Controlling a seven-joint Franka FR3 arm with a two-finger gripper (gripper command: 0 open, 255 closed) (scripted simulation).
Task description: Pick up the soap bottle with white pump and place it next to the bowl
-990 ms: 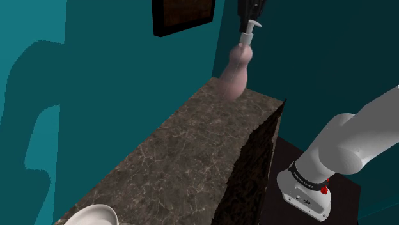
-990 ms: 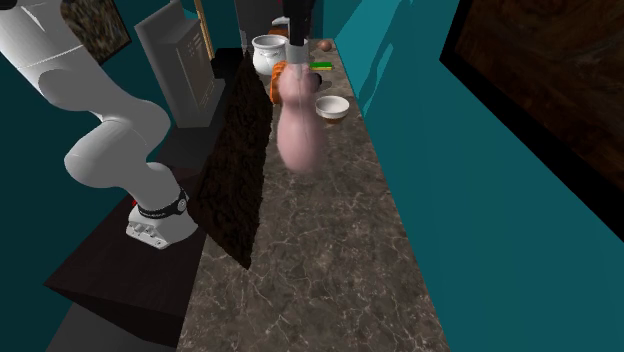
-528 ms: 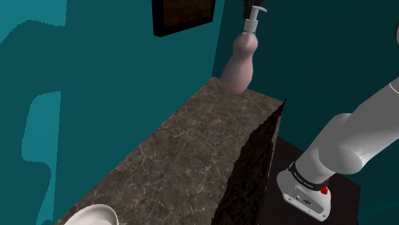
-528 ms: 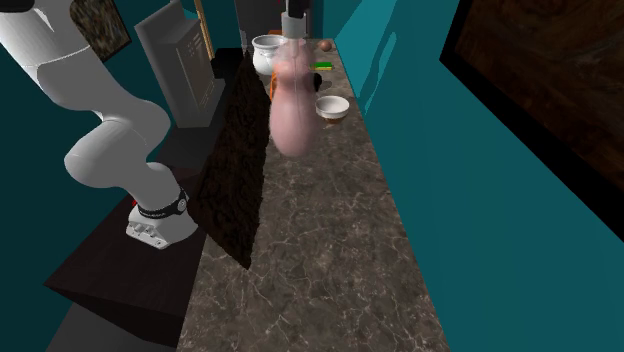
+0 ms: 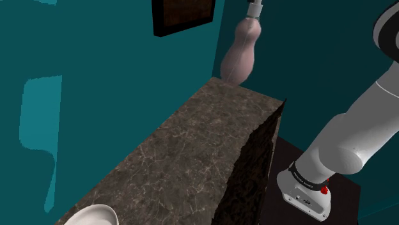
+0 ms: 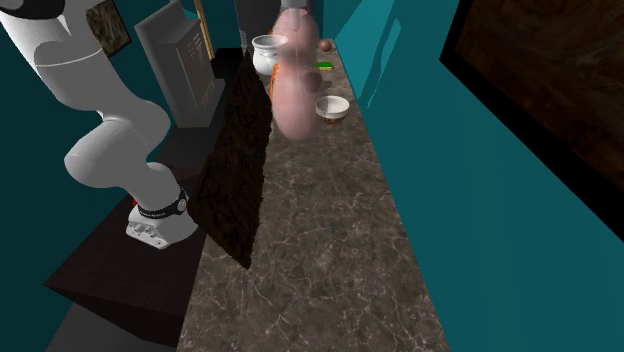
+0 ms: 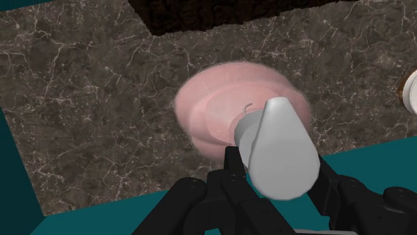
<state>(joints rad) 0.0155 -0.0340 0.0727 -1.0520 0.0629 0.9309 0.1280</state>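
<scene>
Gripper [image 7: 277, 175] fingers clamped on the white pump [image 7: 275, 133], one on each side. Pink soap bottle [image 5: 240, 54] hangs under the fingers, off the dark stone counter [image 5: 185, 147]. Bowl [image 6: 333, 107] sits well apart from them

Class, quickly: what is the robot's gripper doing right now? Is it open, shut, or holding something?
The gripper is shut on the soap bottle, clasping it at the white pump, with the bottle hanging above the counter.
</scene>
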